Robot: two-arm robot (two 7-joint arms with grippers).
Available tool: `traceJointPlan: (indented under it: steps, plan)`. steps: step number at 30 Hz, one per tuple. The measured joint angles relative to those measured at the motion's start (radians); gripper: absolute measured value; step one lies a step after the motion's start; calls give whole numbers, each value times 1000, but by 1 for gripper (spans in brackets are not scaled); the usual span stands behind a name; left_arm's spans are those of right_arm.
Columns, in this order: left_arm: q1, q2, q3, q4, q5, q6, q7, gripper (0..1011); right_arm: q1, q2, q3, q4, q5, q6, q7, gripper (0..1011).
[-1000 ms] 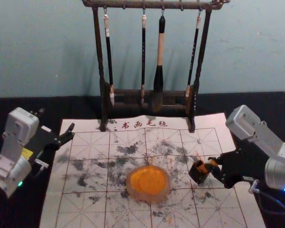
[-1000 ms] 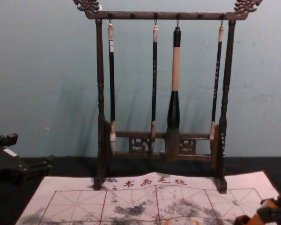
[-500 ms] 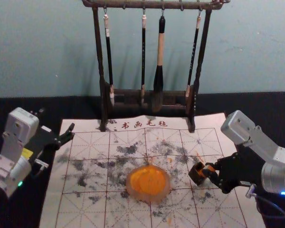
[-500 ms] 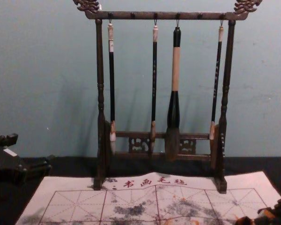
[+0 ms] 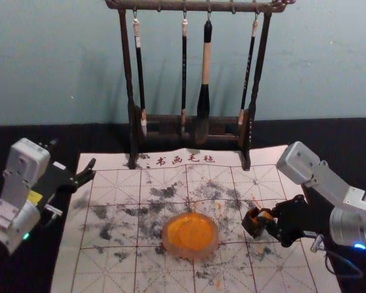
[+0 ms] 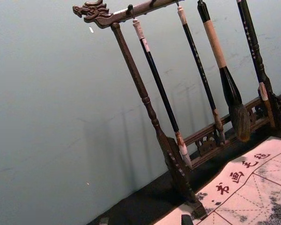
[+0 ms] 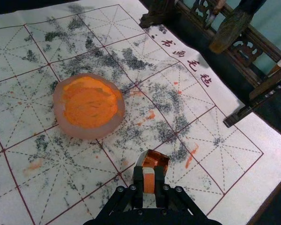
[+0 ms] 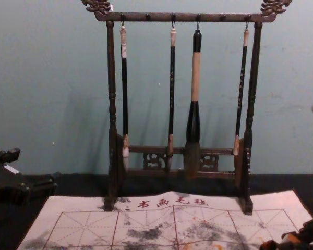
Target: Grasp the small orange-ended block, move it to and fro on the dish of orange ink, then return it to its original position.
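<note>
Right tool (image 5: 272, 222) grips orange-ended block (image 7: 149, 183) at small dark holder (image 5: 252, 226), right of ink dish (image 5: 191, 253). Left tool (image 5: 73, 160) idles, spread, by mat (image 5: 107, 274)'s left edge.

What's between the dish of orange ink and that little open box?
Just the smudged, grid-lined mat, as the right wrist view shows. The right fingers hold the orange-ended block at the box, apart from the dish.
</note>
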Motion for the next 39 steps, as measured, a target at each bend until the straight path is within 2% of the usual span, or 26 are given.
traceJointPlan:
  steps: [39]
  plan:
    - [0, 0, 0, 0, 0, 0, 0, 1001, 7, -7, -4, 3, -7, 7, 10, 111]
